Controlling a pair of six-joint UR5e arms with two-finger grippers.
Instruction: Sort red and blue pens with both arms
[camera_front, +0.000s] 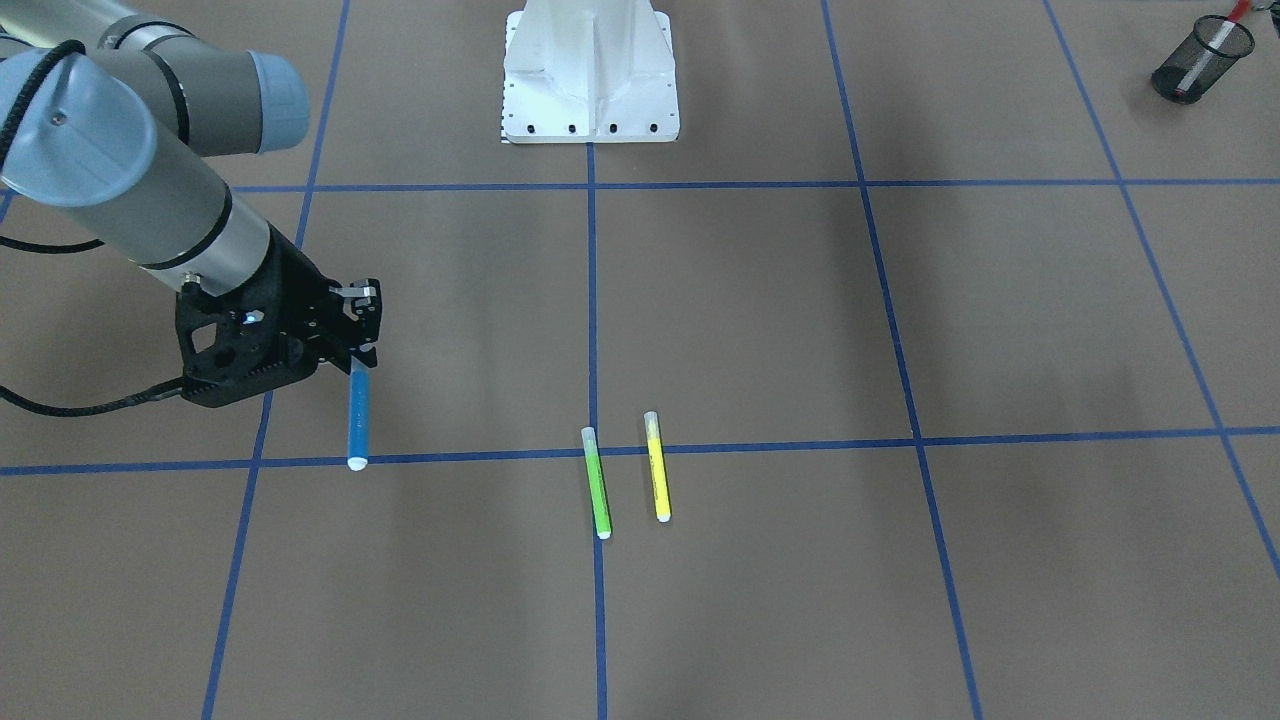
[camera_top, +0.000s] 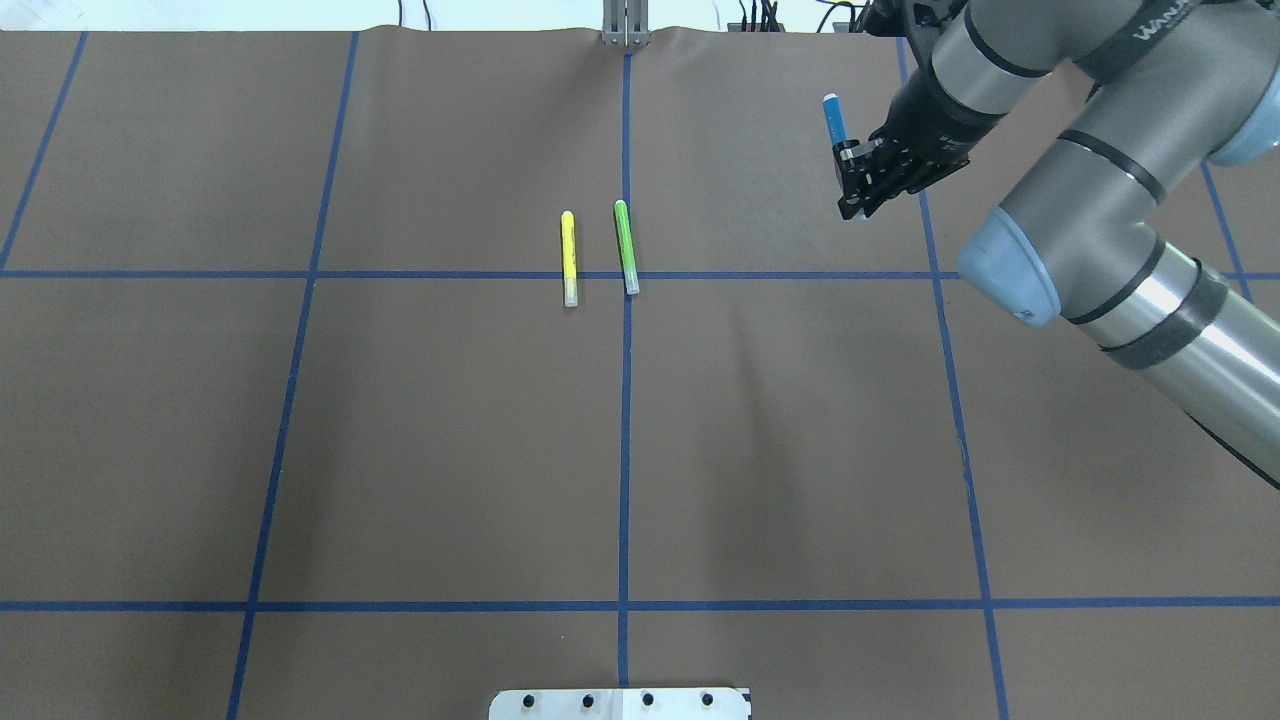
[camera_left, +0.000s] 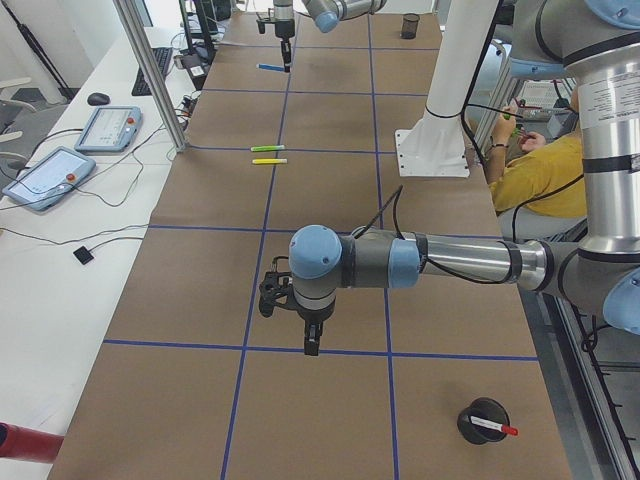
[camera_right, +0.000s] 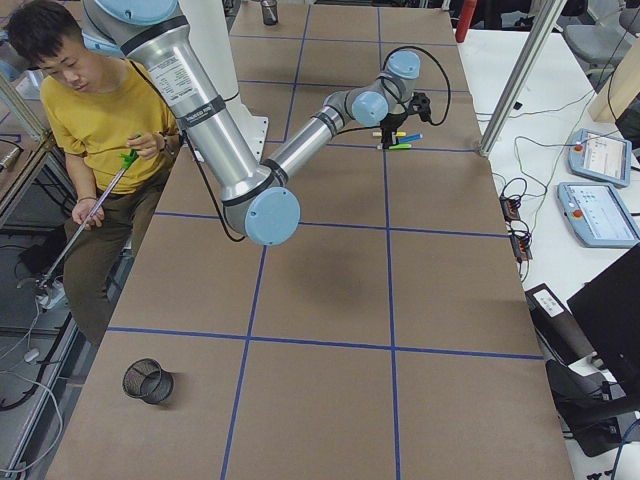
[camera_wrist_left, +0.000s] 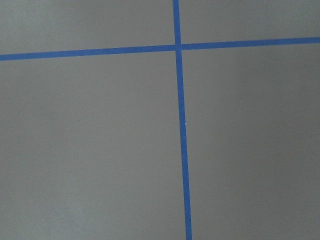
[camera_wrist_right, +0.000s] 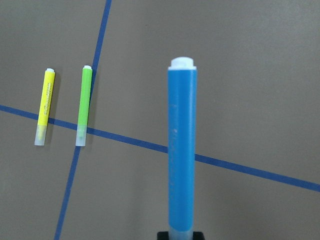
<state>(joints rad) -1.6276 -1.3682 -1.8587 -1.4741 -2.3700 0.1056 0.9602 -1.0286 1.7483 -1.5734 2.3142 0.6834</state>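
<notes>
The blue pen (camera_front: 358, 420) is up off the worktop (camera_top: 450, 450), pinched near its cap end by the right gripper (camera_front: 356, 352), whose jaws are closed narrow on it. The barrel points down at the worktop, white end foremost. It hangs over the robot's right-hand side, well apart from the green marker (camera_front: 597, 483) and yellow marker (camera_front: 657, 467), which lie side by side at the middle gridline and are no part of this job.

The red pen (camera_left: 495, 427) already sits in a black mesh cup (camera_left: 478, 408) at the robot's left end. The left gripper (camera_left: 312, 338) hovers low over bare worktop near that cup; I cannot tell whether it is open or closed.

I'd say the red half is done and the blue pen is in transit. A second mesh cup (camera_right: 135, 385) stands at the right end, empty as far as I can see, and it looks like the goal. The arm must swing over to it, bring the pen down over the mouth, and only then let go.
</notes>
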